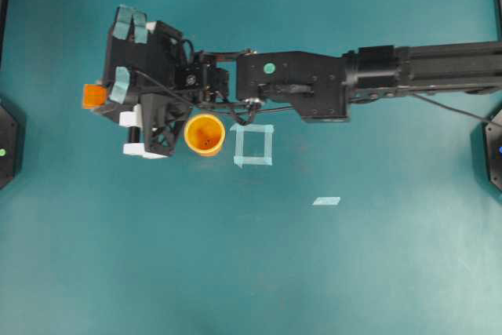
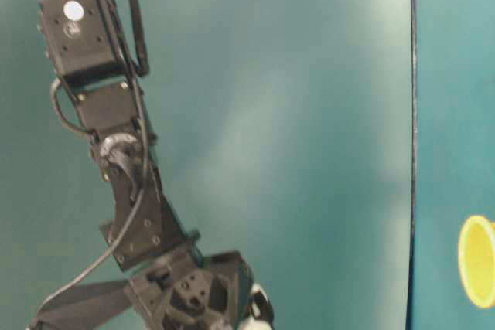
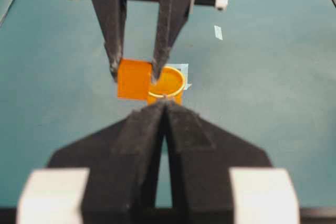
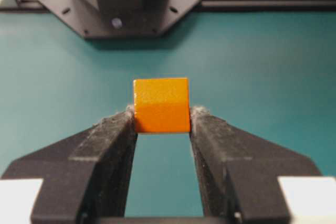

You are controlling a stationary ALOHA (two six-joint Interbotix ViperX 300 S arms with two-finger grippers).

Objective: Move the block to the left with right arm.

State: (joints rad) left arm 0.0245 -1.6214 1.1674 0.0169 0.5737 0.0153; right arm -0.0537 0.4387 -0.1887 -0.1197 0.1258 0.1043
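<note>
The block (image 4: pixel 161 105), a small orange cube, sits pinched between the fingertips of my right gripper (image 4: pixel 161 118). From overhead, the right arm (image 1: pixel 408 68) reaches across from the right, and its gripper (image 1: pixel 102 96) holds the block (image 1: pixel 93 96) at the far left, left of the cup. In the left wrist view the right gripper (image 3: pixel 134 72) comes down from above with the block (image 3: pixel 132 80) between its tips. My left gripper (image 3: pixel 165 104) is shut and empty, off to the left of the block. I cannot tell whether the block touches the table.
A yellow-orange cup (image 1: pixel 205 134) stands upright just right of the block, also seen as cup (image 3: pixel 169 83) and cup (image 2: pixel 478 260). A pale tape square (image 1: pixel 252 145) lies beside it and a small tape strip (image 1: pixel 326 201) further right. Arm bases (image 1: pixel 6 143) sit at both side edges.
</note>
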